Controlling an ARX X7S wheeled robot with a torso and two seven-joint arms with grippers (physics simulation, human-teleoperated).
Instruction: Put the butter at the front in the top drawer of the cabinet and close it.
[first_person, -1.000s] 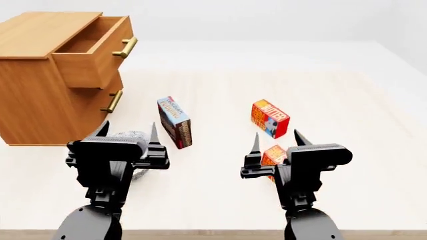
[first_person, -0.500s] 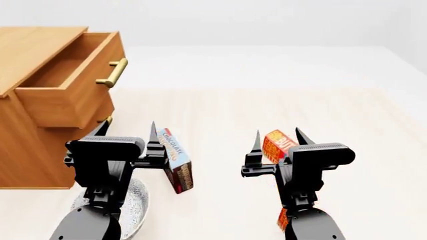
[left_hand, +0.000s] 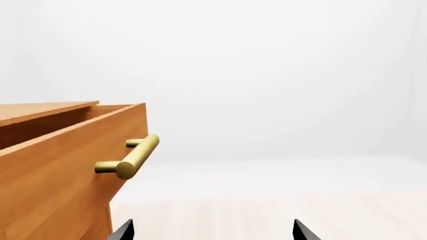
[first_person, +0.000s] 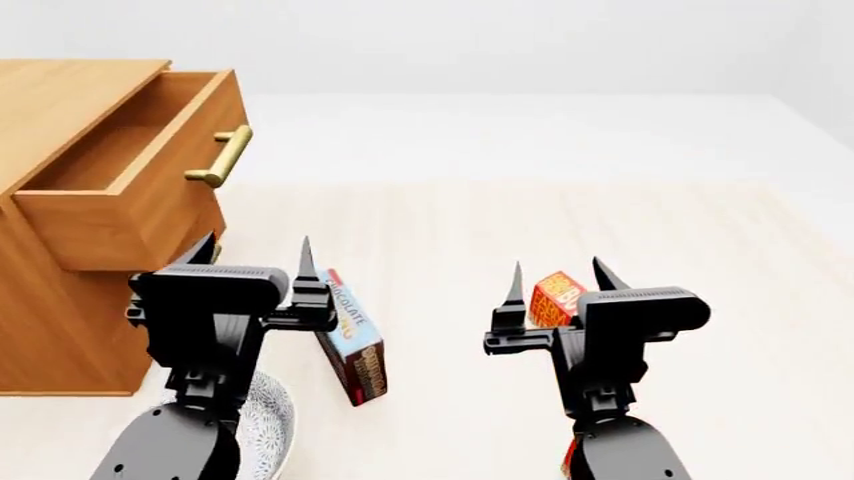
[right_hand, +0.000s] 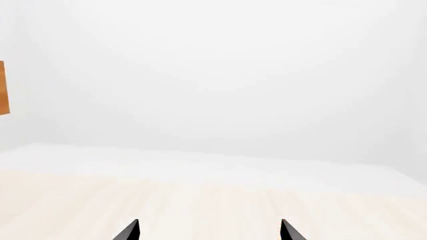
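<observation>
The cabinet (first_person: 60, 300) stands at the left with its top drawer (first_person: 127, 170) pulled open and empty; its brass handle (first_person: 220, 157) also shows in the left wrist view (left_hand: 130, 159). One butter carton (first_person: 558, 297) lies on the table behind my right gripper (first_person: 555, 280). The nearer butter carton (first_person: 566, 463) shows only as a red sliver beside my right arm at the bottom edge. My left gripper (first_person: 256, 262) hangs in front of the cabinet. Both grippers are open and empty. Only their fingertips (left_hand: 123, 231) (right_hand: 130, 231) show in the wrist views.
A blue-and-brown chocolate pudding box (first_person: 354, 335) stands on edge just right of my left gripper. A white speckled bowl (first_person: 271, 425) sits under my left arm. The lower drawer's handle is mostly hidden behind the left gripper. The pale wooden table (first_person: 441, 220) stretches beyond.
The head view has shifted: the cabinet looks nearer, and the boxes have slid down the picture towards me. The nearer butter has gone almost under my right arm. Both grippers stay open.
</observation>
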